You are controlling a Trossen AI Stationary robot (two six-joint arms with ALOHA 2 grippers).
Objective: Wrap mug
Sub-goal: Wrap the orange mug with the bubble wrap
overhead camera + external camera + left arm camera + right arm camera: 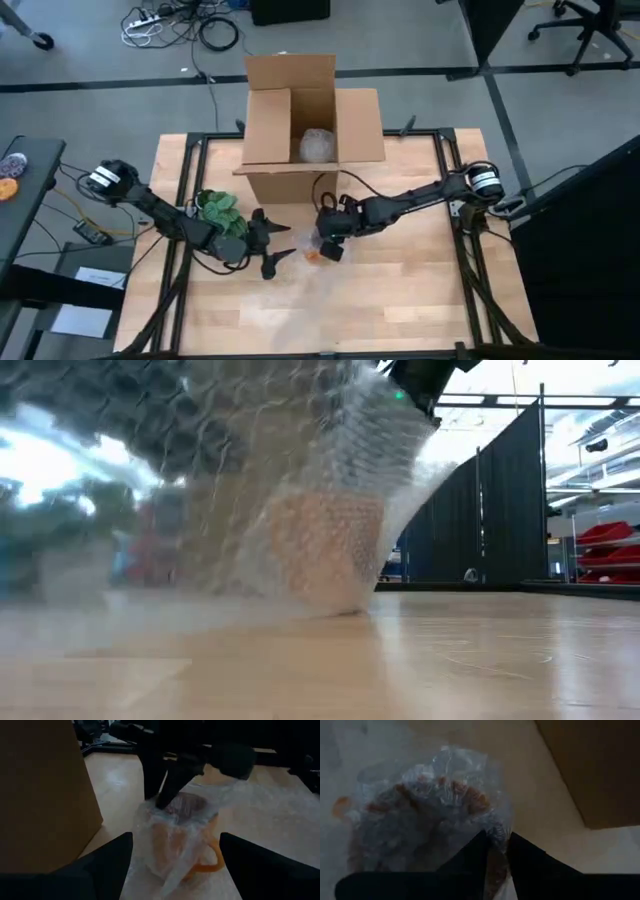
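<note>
An orange mug point(197, 851) stands upright on the wooden table point(400, 290) in front of the cardboard box, with clear bubble wrap point(165, 827) pulled up around its sides and over its mouth. My right gripper point(495, 851) comes down onto the mug's mouth and is shut on the wrap. My left gripper point(175, 870) is open just to the table's left of the mug; its fingers stand wide apart and touch nothing. In the low view the bubble wrap point(300, 490) fills most of the picture, and the mug point(320, 550) shows through it. My right gripper pinches the bubble wrap at the mug's rim point(492, 827) between its two fingers. The fingers point(167, 795) slant down from above and from the table's right, and their ends reach into the mug's mouth. The mug stands upright on the table with the wrap loose around it.
An open cardboard box point(310, 130) stands just behind the mug, with a wrapped bundle point(318, 145) inside it. A green object point(220, 210) lies beside the left arm. More bubble wrap lies flat on the table point(290, 300) toward the near edge.
</note>
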